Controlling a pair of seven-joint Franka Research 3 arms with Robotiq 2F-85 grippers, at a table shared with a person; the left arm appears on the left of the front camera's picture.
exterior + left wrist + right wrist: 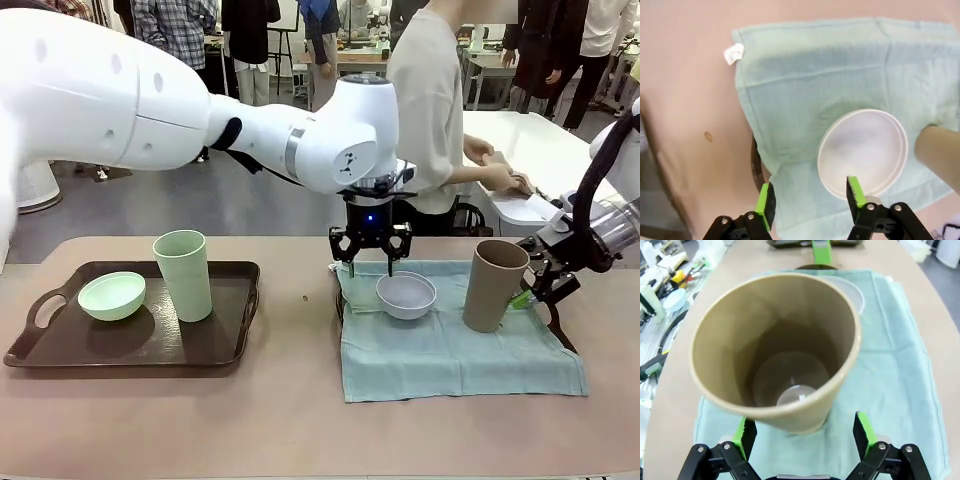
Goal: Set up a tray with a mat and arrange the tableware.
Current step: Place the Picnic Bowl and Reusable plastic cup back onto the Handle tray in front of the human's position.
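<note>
A pale bluish-white bowl (406,295) (862,152) and a tan-brown tumbler (495,285) (775,350) stand on a teal cloth mat (450,355) (810,75) (895,365). The mat is draped over a tray whose rim (339,300) (756,167) peeks out. My left gripper (370,262) (810,200) hangs open just above the bowl's back-left rim, holding nothing. My right gripper (540,288) (805,435) is open at the tumbler's right side, its pads (865,430) standing off the tumbler's base. A mint green bowl (112,296) and a mint green tumbler (184,275) sit on a dark brown tray (225,345) at the left.
A person (430,120) stands beyond the far edge, hands busy at a white table (530,150) behind. Bare tan tabletop (300,330) lies between the two trays and along the front edge.
</note>
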